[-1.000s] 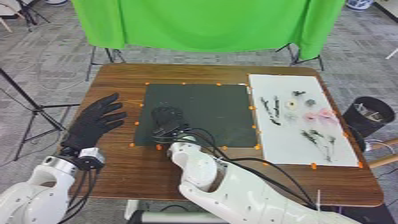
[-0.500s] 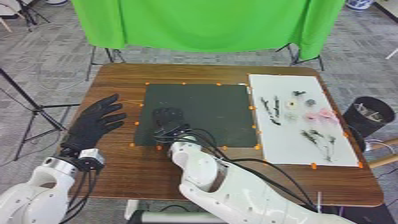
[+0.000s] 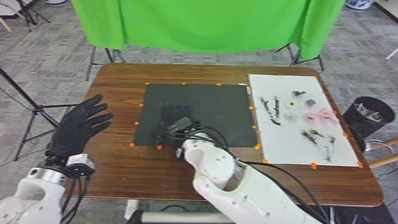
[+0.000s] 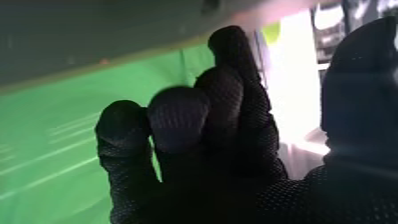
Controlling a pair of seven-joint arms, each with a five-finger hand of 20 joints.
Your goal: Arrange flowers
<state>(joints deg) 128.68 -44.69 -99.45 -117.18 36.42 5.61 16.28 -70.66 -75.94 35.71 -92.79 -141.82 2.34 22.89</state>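
Observation:
My right hand (image 3: pixel 177 116) is over the left part of the dark mat (image 3: pixel 218 102), its fingers pointing toward the mat's far side. The right wrist view shows the same hand (image 4: pixel 240 130) with fingers extended and slightly bent, the thumb apart from them, and no flower between. My left hand (image 3: pixel 78 126) is left of the mat with straight fingers. On the white sheet (image 3: pixel 271 85) lie dark leafy sprigs (image 3: pixel 275 111), a pale flower (image 3: pixel 290 105), pink flowers (image 3: pixel 324 117) and thin-stemmed sprigs (image 3: pixel 318 141). What lies beneath my right hand is hidden.
The brown table (image 3: pixel 124 75) has small orange markers around the mat and sheet. A black bin (image 3: pixel 369 114) stands beyond the table's right edge. Behind the table hangs a green cloth (image 3: pixel 209 30). Cables run along my right arm.
My right hand and wrist have shifted to the right and turned a little over the mat. My left hand has moved slightly left and turned. The flowers lie as before.

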